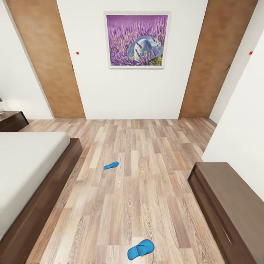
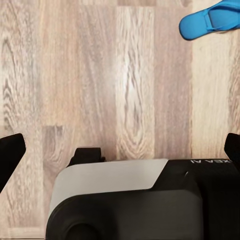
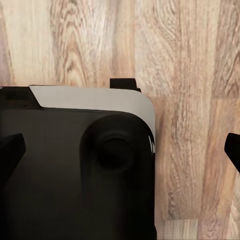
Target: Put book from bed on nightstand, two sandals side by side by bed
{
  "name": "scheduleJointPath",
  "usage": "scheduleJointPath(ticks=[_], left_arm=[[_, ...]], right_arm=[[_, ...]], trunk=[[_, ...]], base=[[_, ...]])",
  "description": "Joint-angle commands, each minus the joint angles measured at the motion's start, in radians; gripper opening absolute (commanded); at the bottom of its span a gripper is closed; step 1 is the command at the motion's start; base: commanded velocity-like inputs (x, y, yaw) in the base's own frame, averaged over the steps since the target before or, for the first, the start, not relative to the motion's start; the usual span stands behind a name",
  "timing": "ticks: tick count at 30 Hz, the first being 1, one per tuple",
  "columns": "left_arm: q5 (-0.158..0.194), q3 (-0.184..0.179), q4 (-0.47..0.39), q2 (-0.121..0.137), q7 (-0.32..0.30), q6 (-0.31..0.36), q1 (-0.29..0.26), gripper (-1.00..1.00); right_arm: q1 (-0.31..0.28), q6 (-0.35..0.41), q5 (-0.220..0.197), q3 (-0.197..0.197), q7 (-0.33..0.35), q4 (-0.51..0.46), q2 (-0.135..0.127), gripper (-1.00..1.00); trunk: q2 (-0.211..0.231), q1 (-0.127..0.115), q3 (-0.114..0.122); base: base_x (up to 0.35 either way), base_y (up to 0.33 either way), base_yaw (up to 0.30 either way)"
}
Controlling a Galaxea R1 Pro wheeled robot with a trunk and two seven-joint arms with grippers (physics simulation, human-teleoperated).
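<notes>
In the head view the bedroom's brown wood-plank floor runs ahead to a white wall hung with a square picture of purple lavender and a pale hat, with a tall brown wooden panel at either side of it. At the left edge stands the large low bed with dark brown wooden frame and light grey mattress, and past its far end a corner of a low dark brown wooden nightstand shows against the wall. At the right a longer dark brown wooden dresser stands along the white wall. Two bright blue flat sandals lie on the bare planks well apart from one another: the far sandal rests near the bed's foot corner, and the near sandal lies at the lower edge of the view, between bed and dresser. In the left wrist view the left claw hangs above the floor with its dark fingertips spread wide at the picture's two sides, released and holding nothing; the near sandal lies on the planks ahead of it and off to one side, apart from both fingers, while the robot's own black and grey base sits beneath. In the right wrist view the right claw is likewise released, its fingertips wide apart and empty over the planks and the same base.
</notes>
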Motion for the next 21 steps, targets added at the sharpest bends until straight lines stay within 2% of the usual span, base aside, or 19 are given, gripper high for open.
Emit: scheduleJointPath(ticks=[1,21], left_arm=[[0.0,0.0,0.0,0.0,0.0,-0.002,0.0,1.0],[0.0,0.0,-0.001,0.0,0.0,-0.002,0.0,1.0]], right_arm=[[0.0,-0.003,0.0,-0.001,-0.001,0.0,0.0,1.0],[0.0,-0.003,0.0,-0.001,-0.001,-0.001,0.0,1.0]], trunk=[[0.0,0.0,-0.001],[0.0,0.0,-0.012]], base=[[0.0,0.0,0.272],[0.0,0.0,0.272]])
